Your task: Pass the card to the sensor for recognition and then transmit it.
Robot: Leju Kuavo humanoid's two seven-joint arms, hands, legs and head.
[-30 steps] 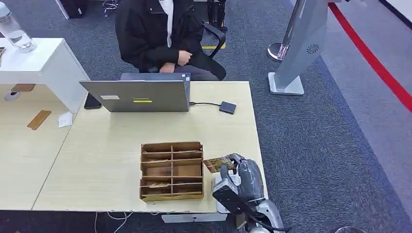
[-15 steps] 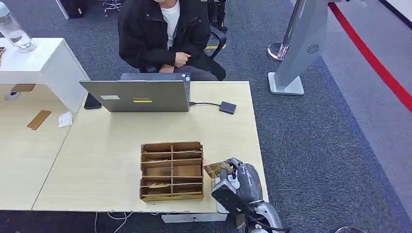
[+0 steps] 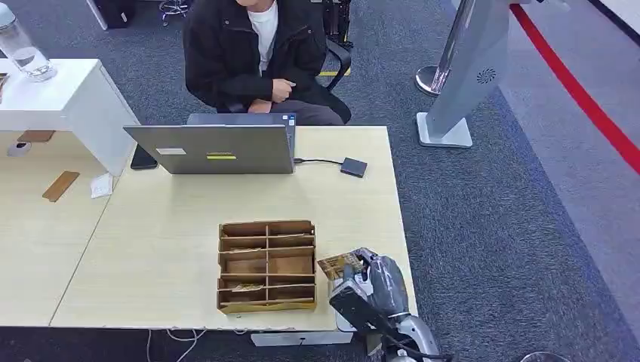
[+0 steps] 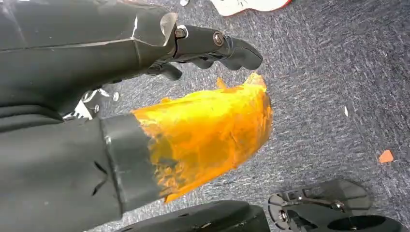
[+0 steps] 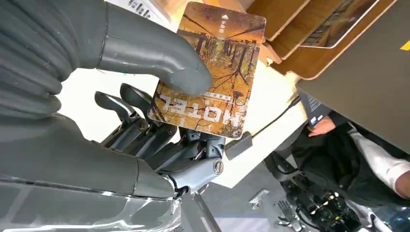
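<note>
My right hand (image 3: 380, 283) hovers over the near right corner of the light wood table (image 3: 166, 226), just right of the wooden organizer (image 3: 266, 305). Its thumb pinches a hotel card (image 3: 338, 265) printed with an autumn forest; the right wrist view shows the card (image 5: 217, 67) pressed by the thumb (image 5: 150, 53) against the dark fingers. The sensor (image 3: 353, 167), a white device, lies at the near right edge of the table, under my right hand. My left hand (image 4: 145, 121) hangs over grey carpet, its orange-covered thumb apart from the fingers, holding nothing.
A person in a dark jacket (image 3: 249, 53) sits behind the laptop. The organizer holds a few cards in its slots. A white cabinet (image 3: 68, 98) with a bottle stands far left, beside a second table. A grey kiosk stand (image 3: 468, 68) rises on the carpet to the right.
My right hand has brought the card a little lower. The person has shifted slightly in the chair.
</note>
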